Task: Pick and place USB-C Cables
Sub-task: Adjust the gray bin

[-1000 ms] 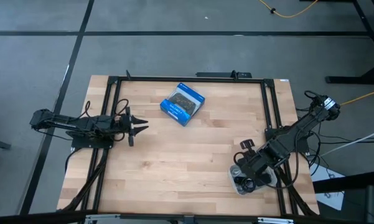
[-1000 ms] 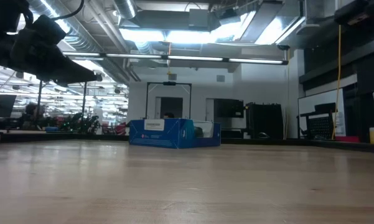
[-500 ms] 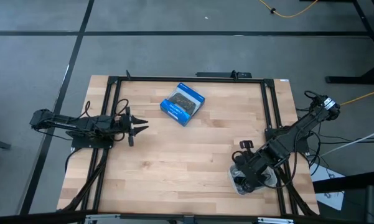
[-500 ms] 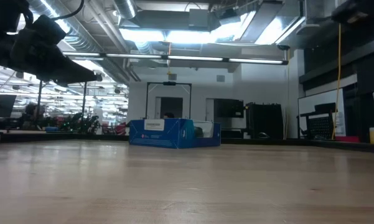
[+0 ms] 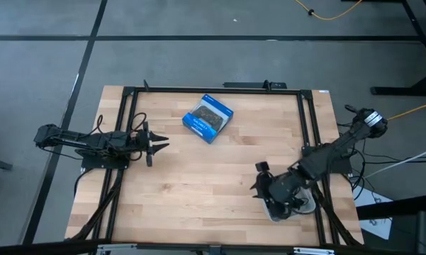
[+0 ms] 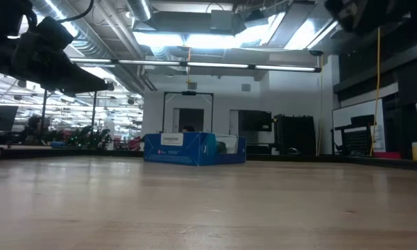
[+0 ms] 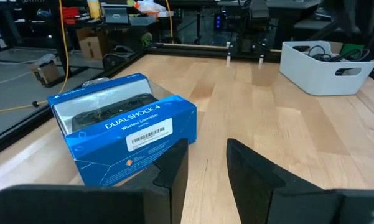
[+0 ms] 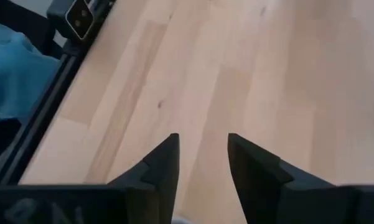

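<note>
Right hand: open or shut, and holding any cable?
Open and empty. In its wrist view the right hand shows a clear gap between the fingers, with only bare table beyond.

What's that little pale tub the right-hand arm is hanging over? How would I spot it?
Start at the wooden table and go to its near right corner, by the black frame rail. There, partly under the right gripper, sits a small white plastic bin with dark cables inside. The only other container, the blue cardboard box, is far away.
</note>
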